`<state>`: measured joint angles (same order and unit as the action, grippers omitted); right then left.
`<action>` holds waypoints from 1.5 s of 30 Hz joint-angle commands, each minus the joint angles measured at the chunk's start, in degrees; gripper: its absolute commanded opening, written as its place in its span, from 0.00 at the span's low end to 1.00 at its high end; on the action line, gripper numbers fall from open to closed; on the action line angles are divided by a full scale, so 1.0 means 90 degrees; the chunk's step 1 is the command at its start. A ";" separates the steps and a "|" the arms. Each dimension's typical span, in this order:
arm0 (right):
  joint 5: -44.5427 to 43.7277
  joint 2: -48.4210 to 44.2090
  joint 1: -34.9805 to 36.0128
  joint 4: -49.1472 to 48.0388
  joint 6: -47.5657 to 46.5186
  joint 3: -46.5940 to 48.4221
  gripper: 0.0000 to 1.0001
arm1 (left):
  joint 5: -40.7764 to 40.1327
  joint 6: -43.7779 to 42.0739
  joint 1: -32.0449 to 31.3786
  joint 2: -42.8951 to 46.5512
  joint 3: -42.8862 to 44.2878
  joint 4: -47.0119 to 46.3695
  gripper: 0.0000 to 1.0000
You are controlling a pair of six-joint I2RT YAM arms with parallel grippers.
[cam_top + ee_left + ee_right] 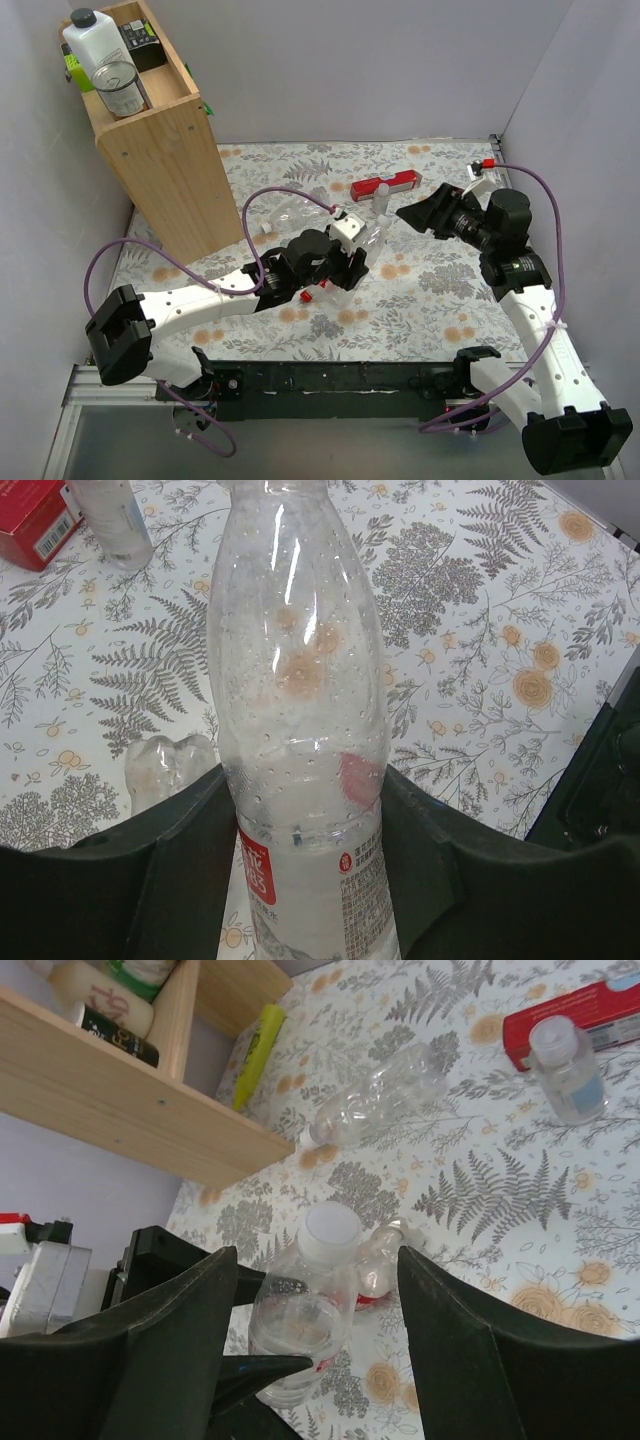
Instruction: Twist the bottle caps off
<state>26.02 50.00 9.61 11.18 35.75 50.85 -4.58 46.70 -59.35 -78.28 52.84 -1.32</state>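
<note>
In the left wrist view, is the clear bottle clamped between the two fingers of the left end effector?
Yes, the left end effector has one dark finger pressed against each side of the clear bottle.

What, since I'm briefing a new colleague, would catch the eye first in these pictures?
Mid-scene, the clear bottle clamped in the left claw stands out first. The right claw stands open just short of the bottle's pale top, not touching it. After that, a tall wooden shelf unit fills the far left corner, and a red box lies near the back wall.
</note>
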 commanded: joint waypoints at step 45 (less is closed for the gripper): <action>-0.0177 0.0890 0.0974 -0.1184 0.0334 -0.0396 0.05 | 0.0265 0.0114 0.0003 0.0397 -0.0217 -0.0341 0.57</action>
<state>22.81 58.50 18.11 3.68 37.78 47.88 -2.96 47.86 -59.35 -77.03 51.05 -3.22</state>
